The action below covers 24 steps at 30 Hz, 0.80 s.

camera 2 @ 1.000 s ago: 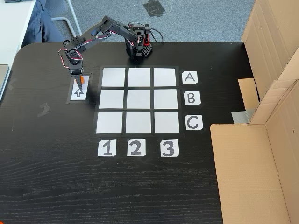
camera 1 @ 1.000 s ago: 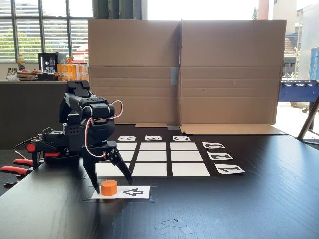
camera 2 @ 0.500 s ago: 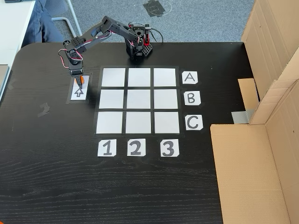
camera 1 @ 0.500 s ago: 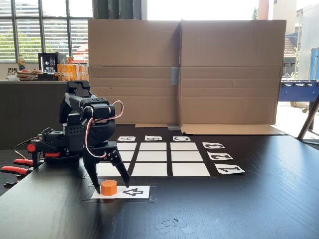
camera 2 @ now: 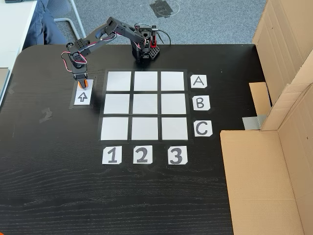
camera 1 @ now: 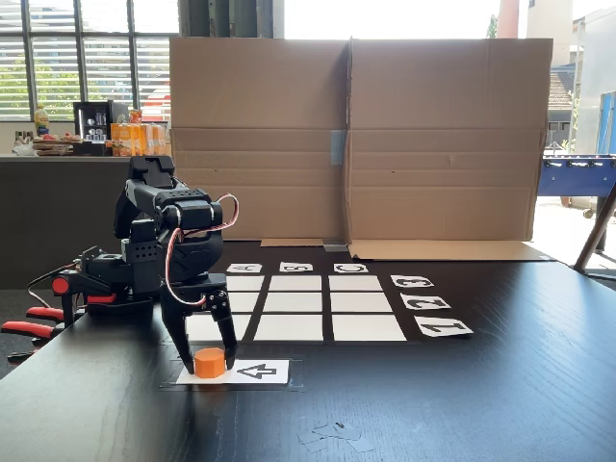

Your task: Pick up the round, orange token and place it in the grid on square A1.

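The gripper point(camera 1: 209, 365) points straight down with its two fingers narrowed onto the sides of the round, orange token point(camera 1: 210, 362), apparently just gripping it on the arrow card point(camera 1: 252, 372), so it can lift cleanly. A second ago the jaws stood wider. Square A1 point(camera 2: 119, 81) lies just beyond the gripper, in the grid point(camera 2: 145, 105).

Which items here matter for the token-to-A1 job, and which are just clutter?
Job:
- token, on the arrow card
- pincer, fingers either side of the token
- grid
- square A1
- label A, label 1

Clutter:
- cardboard box
- paper scraps
- clamps at the table edge
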Each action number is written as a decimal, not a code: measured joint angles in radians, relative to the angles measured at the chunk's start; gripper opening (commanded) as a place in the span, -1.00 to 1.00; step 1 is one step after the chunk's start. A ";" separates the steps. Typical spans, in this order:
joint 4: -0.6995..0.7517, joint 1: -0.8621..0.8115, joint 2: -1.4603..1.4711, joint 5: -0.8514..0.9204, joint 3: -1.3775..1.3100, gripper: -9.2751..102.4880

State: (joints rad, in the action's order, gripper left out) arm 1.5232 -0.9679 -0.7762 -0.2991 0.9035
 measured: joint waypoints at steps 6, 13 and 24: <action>0.000 0.003 -0.003 -0.002 0.000 -0.61; 0.017 0.003 -0.104 -0.002 0.002 -0.61; 0.026 -0.051 -0.367 -0.002 0.060 -0.60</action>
State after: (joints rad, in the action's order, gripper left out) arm 1.5493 -1.0186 -1.1428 -0.3007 0.9633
